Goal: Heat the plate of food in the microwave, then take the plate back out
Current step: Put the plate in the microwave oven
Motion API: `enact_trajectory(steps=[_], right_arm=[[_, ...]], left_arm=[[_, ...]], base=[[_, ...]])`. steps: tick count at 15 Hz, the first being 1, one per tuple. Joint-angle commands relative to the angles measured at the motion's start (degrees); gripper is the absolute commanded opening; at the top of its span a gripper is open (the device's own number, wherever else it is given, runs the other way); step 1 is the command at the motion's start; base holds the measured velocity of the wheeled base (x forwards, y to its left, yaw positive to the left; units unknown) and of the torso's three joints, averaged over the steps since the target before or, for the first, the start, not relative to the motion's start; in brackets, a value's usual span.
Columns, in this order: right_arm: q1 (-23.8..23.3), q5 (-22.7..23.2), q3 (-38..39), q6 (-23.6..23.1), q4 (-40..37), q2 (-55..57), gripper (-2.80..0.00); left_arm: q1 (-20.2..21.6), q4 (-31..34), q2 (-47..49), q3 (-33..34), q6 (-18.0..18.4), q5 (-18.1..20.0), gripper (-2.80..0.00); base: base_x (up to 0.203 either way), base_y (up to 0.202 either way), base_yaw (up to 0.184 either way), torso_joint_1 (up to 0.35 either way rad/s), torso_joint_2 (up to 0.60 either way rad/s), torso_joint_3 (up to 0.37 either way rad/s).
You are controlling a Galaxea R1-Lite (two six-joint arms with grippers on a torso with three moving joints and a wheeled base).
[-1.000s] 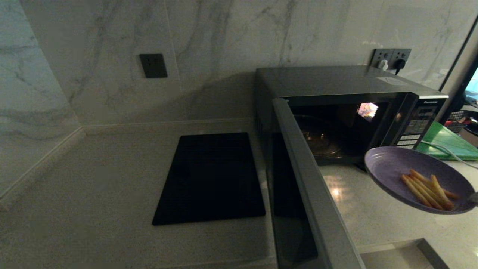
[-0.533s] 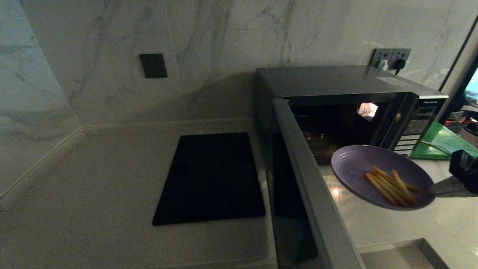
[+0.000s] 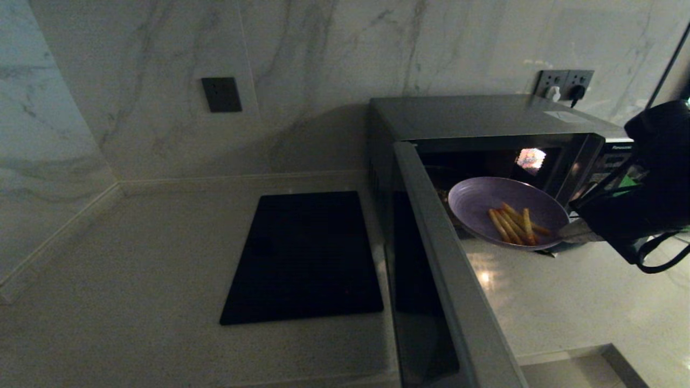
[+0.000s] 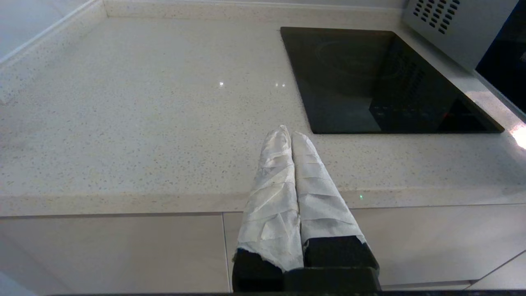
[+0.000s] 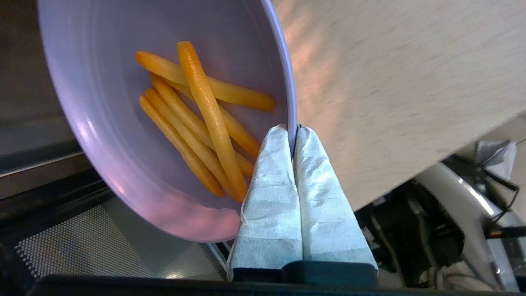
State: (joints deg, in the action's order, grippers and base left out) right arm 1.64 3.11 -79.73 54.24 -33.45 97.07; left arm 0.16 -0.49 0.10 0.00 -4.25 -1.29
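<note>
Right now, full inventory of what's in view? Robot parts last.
plate of food: 1, pale lilac with orange-tan sticks, held by its rim at the microwave's open front
microwave: 1, dark grey, back right of the counter, door swung open toward the robot
black slab: 1, flat black rectangle, on the counter beside the microwave
counter: 1, pale speckled stone, under everything
wall plate: 1, dark, on the marble wall behind the slab
socket pair: 1, grey, with plugs in it, on the wall behind the microwave
right gripper: 1, white-wrapped fingers shut on the plate's rim
left gripper: 1, white-wrapped fingers shut, empty, near the counter's front edge, apart from the slab
</note>
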Motion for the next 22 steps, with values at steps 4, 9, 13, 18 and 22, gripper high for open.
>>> enact_trajectory(steps=[4,9,13,18,22], right_arm=[[2.59,0.05,-5.32,5.77,-0.13,6.50,-2.80],[2.73,-0.53,-9.80,10.01,-0.28,12.16,-2.80],[3.41,-2.77,-11.93,10.28,-0.27,15.89,-2.80],[3.62,-5.53,-15.15,10.11,-0.07,18.84,-2.80],[4.44,-6.36,-17.64,10.00,0.05,20.99,-2.80]], left_arm=[[0.02,-0.03,-0.01,0.00,-0.06,-0.03,-2.80],[0.02,1.33,-0.01,0.00,-0.06,-0.03,-2.80],[0.02,0.03,-0.01,0.00,-0.06,-0.03,-2.80],[0.02,-0.04,-0.01,0.00,-0.06,-0.03,-2.80],[0.02,-0.04,-0.01,0.00,-0.06,-0.03,-2.80]], base=[[0.000,0.000,0.000,0.000,0.00,0.000],[0.000,0.000,0.000,0.000,0.00,0.000],[0.000,0.000,0.000,0.000,0.00,0.000],[0.000,0.000,0.000,0.000,0.00,0.000],[0.000,0.000,0.000,0.000,0.00,0.000]])
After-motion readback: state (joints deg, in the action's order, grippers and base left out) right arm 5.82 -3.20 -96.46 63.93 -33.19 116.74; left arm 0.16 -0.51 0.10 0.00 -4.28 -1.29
